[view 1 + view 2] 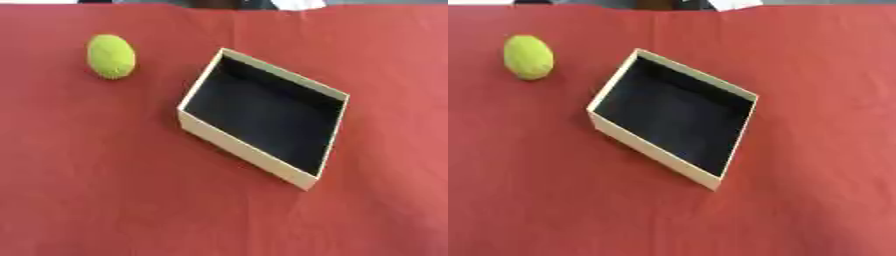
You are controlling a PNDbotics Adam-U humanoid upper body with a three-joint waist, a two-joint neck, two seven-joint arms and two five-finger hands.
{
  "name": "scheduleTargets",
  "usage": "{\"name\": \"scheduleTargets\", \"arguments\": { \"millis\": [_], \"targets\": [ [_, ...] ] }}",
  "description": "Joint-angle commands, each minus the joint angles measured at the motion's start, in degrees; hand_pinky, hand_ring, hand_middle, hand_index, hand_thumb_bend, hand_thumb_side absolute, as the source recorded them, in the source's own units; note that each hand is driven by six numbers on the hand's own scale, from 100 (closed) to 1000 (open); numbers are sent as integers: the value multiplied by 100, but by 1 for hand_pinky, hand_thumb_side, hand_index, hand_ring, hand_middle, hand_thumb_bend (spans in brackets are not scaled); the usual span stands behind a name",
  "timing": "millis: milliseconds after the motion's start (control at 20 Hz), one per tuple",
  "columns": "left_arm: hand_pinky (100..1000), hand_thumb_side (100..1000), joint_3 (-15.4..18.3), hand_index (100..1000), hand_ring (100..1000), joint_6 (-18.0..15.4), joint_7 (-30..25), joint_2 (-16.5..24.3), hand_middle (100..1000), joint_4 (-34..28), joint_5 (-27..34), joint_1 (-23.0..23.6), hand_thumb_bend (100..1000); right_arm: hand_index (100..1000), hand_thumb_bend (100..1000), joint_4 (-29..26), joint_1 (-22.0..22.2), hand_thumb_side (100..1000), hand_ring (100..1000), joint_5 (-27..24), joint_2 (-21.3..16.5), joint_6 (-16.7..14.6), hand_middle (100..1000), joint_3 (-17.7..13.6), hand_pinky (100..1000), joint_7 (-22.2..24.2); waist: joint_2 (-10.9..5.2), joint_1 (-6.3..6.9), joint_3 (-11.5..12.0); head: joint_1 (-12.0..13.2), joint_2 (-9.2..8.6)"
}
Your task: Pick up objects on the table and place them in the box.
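Yellow-green ball (111,56) lies outside the box (245,148).
We see it left of the box; neither hand shows, so grip unknown.

Light even and fairly bright, no glare. Both views soft throughout, edges smeared. Red cloth-covered table (105,190) evenly lit. Yellow-green oval ball (111,56) casts a faint shadow just beneath it. Cream-walled open box with black inside (236,146): interior reads dark, flat, without detail.

red cloth (105,165) covered the whole table, vertical crease up the middle; flat even light; dark and white blurred shapes (710,4) along far edge
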Motion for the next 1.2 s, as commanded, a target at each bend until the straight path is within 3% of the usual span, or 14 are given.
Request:
{"name": "scheduleTargets", "arguments": {
  "millis": [50,500,800,1000,1200],
  "targets": [
    [767,627,56,865,695,-15,-14,117,678,-115,-2,-10,100,747,100,-104,-52,546,713,44,-96,-2,585,-40,764,7,-144,9,6,3,-49],
    [767,626,72,865,695,-12,-34,114,678,-115,-14,-5,100,747,100,-104,-39,547,714,45,-82,9,584,-37,764,7,-126,32,-10,-22,-15],
    [766,611,110,869,697,-67,-143,316,684,-115,-614,255,100,747,100,-104,-18,546,713,62,-147,4,584,-44,764,-1,-151,93,-26,-83,30],
    [764,589,51,868,700,-455,-106,680,687,-14,-940,767,100,747,100,-104,-22,545,713,64,-185,7,584,-25,764,17,-151,148,-24,-132,23],
    [764,548,-13,868,711,-1515,10,1320,699,928,-1287,1398,100,747,100,-104,-22,544,713,77,-233,-1,584,-35,765,6,-136,174,-41,-169,21]
  ]
}}
